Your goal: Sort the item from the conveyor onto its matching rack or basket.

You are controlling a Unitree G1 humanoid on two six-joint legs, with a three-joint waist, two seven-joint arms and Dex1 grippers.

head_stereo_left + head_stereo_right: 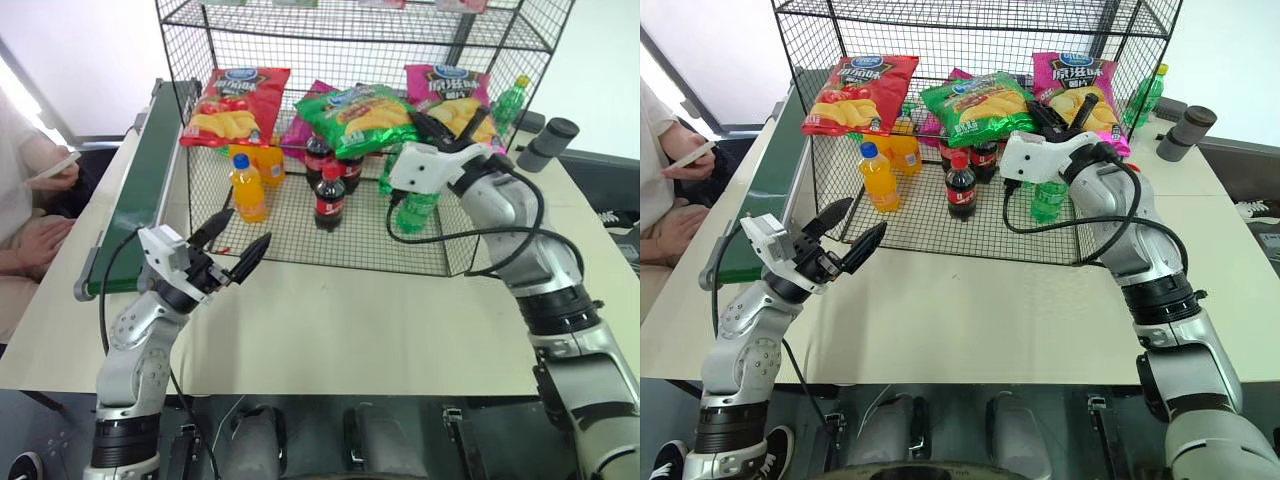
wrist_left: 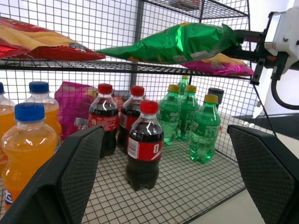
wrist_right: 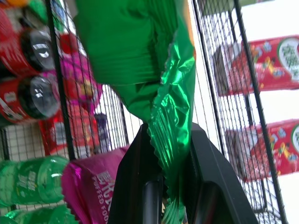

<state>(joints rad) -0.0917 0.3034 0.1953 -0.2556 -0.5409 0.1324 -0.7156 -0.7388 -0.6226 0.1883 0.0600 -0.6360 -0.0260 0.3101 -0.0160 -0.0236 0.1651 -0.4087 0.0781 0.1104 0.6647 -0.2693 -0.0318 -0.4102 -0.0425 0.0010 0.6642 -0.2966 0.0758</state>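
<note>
Right wrist view: green crisp bag (image 3: 154, 70) not yet released.
Your right end effector (image 1: 432, 128) pinches its crimped edge over the rack (image 1: 300, 30) middle tier, between red and pink bags; left end effector (image 1: 232, 245) gapes empty.

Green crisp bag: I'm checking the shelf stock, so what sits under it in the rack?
Under the green crisp bag, cola bottles and green bottles stand on the lower tier. The shelf directly beneath the bag is covered.

Cream table (image 1: 330, 330); white wall (image 1: 90, 50) behind; bright light at left.
</note>
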